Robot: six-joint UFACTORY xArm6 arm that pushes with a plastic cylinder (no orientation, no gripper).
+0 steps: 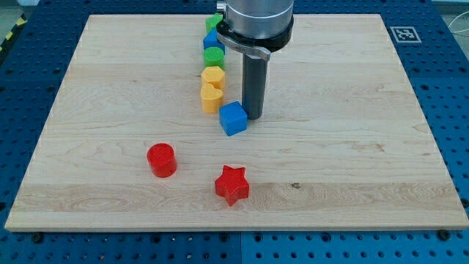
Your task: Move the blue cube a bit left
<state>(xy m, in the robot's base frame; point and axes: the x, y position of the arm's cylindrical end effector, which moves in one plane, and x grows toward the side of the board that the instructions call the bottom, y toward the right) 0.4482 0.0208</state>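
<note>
The blue cube [234,119] sits near the middle of the wooden board [352,147]. My tip [254,115] is at the cube's right side, touching or nearly touching its upper right edge. The dark rod rises from there to the arm's grey body at the view's top. Just left of the cube and above it stand a yellow block [211,97] and a yellow hexagonal block [213,76].
Above the yellow blocks a column continues: a green round block [214,56], a blue block [211,40] and a green block [214,22], partly hidden by the arm. A red cylinder [162,160] and a red star [232,184] lie toward the view's bottom.
</note>
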